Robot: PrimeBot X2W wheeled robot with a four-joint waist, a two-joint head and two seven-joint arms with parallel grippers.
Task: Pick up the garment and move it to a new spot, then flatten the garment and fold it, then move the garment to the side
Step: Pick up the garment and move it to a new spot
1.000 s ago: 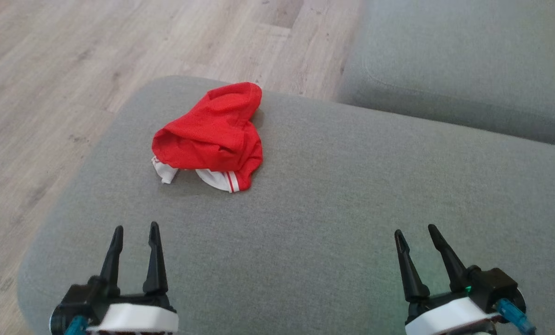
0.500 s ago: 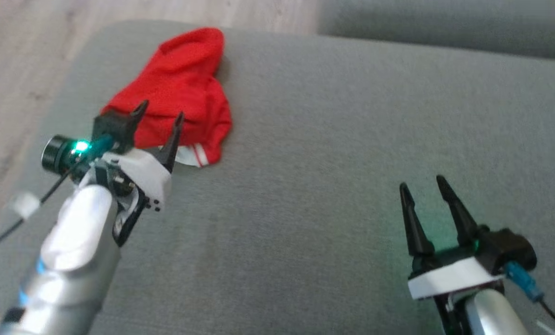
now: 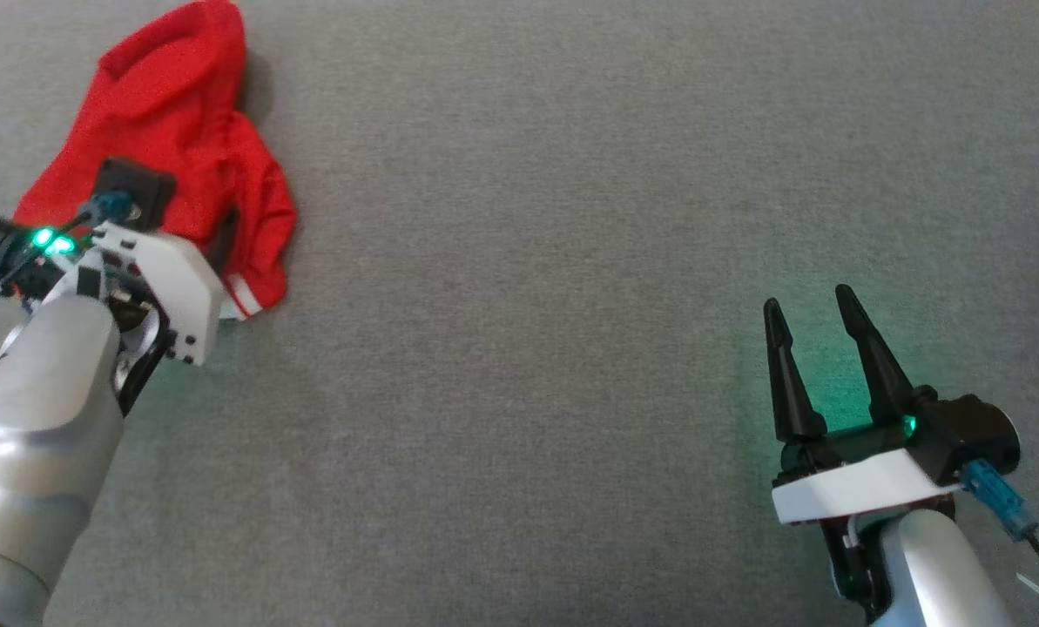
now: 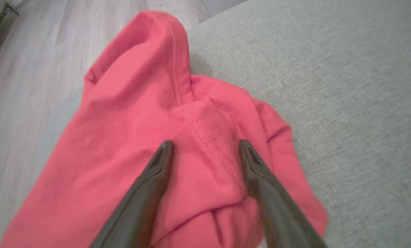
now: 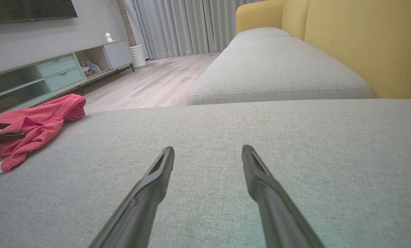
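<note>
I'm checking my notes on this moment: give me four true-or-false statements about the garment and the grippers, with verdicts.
1. The red garment lies crumpled on the grey cushion. True.
2. The left gripper is shut on the garment. False: its jaws stand open over the cloth.
3. The right gripper is open above bare cushion. True.
4. The garment lies beside the right gripper. False: it lies far off, at the left gripper.

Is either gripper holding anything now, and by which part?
Nothing is held. The left gripper is open over the red garment, straddling its seam; the right gripper is open above the cushion.
</note>
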